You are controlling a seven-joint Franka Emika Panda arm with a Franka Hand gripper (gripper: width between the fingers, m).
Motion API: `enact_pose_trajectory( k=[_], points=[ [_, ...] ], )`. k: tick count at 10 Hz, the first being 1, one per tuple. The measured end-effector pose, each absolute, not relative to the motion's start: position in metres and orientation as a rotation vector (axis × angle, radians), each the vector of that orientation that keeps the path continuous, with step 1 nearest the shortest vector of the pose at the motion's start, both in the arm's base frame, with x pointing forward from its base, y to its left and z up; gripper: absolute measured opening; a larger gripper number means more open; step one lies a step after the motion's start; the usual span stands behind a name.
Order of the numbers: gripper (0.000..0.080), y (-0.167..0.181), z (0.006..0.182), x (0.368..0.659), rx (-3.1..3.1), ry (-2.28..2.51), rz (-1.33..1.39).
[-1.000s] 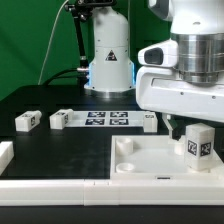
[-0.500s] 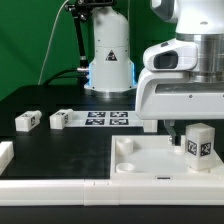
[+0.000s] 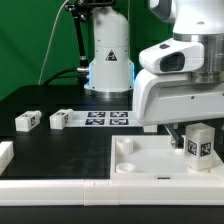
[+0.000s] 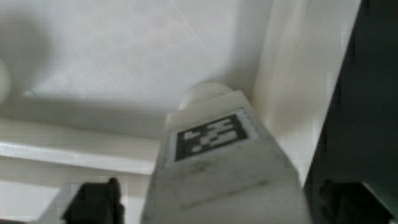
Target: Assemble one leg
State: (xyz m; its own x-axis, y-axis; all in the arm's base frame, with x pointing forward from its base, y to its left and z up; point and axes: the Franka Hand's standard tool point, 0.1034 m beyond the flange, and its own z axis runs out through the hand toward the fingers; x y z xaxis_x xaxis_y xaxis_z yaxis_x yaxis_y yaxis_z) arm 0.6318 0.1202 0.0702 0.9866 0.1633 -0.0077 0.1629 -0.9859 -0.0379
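Note:
A leg [image 3: 199, 142], a small white block with a black-and-white tag, stands upright on the large white panel [image 3: 150, 163] near a corner, at the exterior view's right. My gripper [image 3: 191, 131] hangs directly over it, and one dark finger [image 3: 172, 132] shows beside the block. In the wrist view the leg [image 4: 217, 140] runs between the two dark fingertips [image 4: 93, 201], with a narrow gap on each side. My gripper [image 4: 217, 206] is open around the leg and does not clamp it.
Two more tagged legs [image 3: 27, 121] [image 3: 62, 119] and a further one [image 3: 148, 120] lie on the black table by the marker board [image 3: 105, 119]. A white part [image 3: 5, 154] sits at the left edge. The robot base [image 3: 108, 62] stands behind.
The hand has closed a little over the leg. The leg and the other parts have not moved.

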Motion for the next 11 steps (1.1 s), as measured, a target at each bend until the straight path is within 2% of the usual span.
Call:
enact_pose_trajectory(
  k=[1, 2, 4, 11],
  points=[
    [0.0381, 0.1203, 0.0703, 0.6319, -3.096, -0.225, 0.017],
    [0.0288, 0.1203, 0.0702, 0.6319, -3.098, -0.197, 0.017],
    [0.0288, 0.1209, 0.0702, 0.6319, -3.099, -0.142, 0.018],
    [0.0290, 0.1159, 0.0683, 0.6324, -2.877, 1.131, 0.054]
  ],
)
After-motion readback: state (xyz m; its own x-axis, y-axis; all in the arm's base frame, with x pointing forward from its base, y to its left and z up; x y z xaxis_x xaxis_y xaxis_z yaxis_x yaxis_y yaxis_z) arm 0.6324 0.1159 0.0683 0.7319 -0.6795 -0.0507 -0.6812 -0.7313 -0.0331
